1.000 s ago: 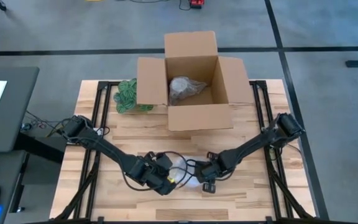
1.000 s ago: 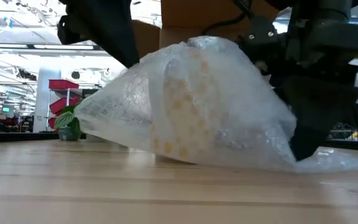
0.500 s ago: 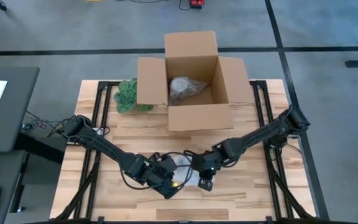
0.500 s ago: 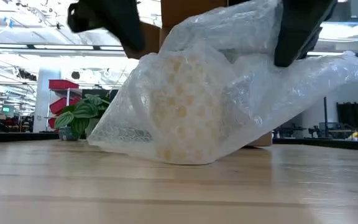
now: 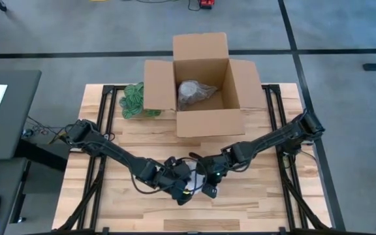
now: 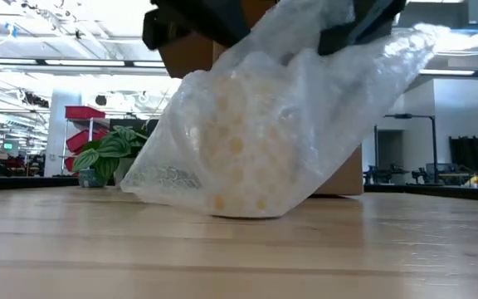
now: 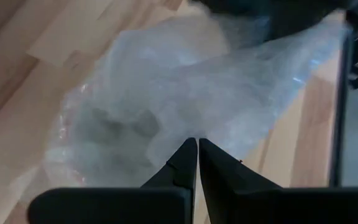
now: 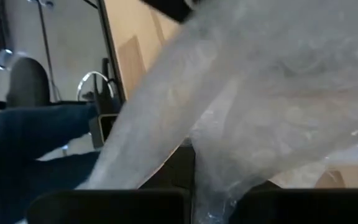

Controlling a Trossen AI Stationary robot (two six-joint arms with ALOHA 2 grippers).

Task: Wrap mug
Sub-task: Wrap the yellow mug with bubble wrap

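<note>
Both grippers meet near the front edge of the wooden table (image 5: 116,140). Left gripper (image 7: 197,152) is closed and empty next to the clear bubble wrap sheet (image 6: 247,124). Right gripper (image 8: 194,180) grasps a fold of it, lifted over the cream mug with yellow dots (image 6: 235,145). If the right pinch slips, the sheet could spring back and uncover the mug; pulling too hard could tip it.
</note>
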